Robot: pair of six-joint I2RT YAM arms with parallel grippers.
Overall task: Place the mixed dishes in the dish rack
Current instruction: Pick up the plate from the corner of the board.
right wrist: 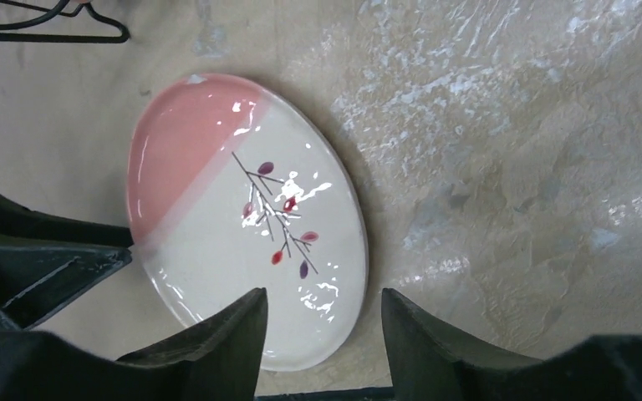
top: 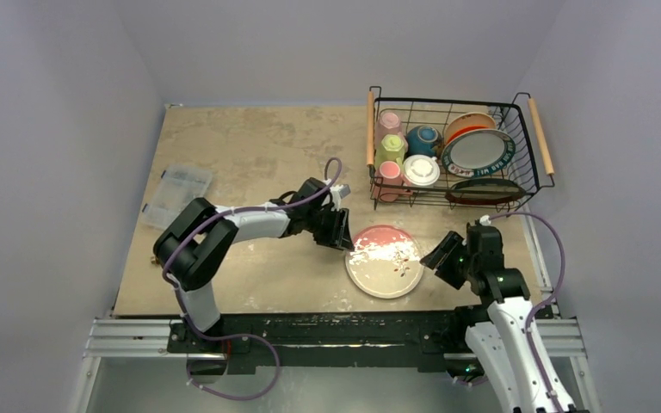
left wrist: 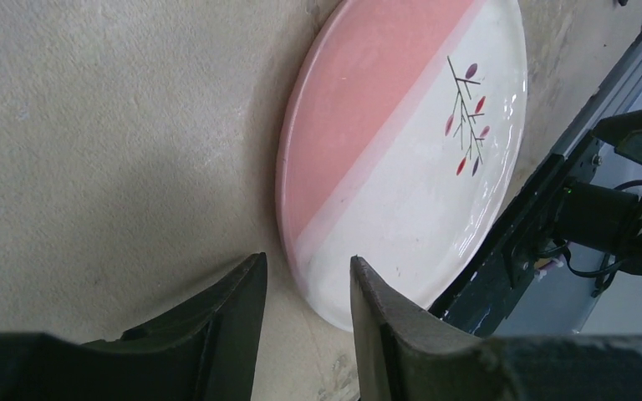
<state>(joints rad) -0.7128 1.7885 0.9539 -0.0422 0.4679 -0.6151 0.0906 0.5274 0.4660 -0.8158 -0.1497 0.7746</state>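
L gripper [left wrist: 308, 259] part-open at plate [top: 385, 261] rim, 9 o'clock. R gripper [right wrist: 322, 292] part-open, 3 o'clock. Seat rim deep, then pinch.

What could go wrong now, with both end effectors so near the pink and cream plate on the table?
The left end effector and the right end effector flank opposite rims of the plate; if both close, they may tug against each other. The plate lies flat and looks glossy, so a rim pinch may slip.

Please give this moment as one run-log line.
plate: on table | left end effector: open, at rim | right end effector: open, over rim
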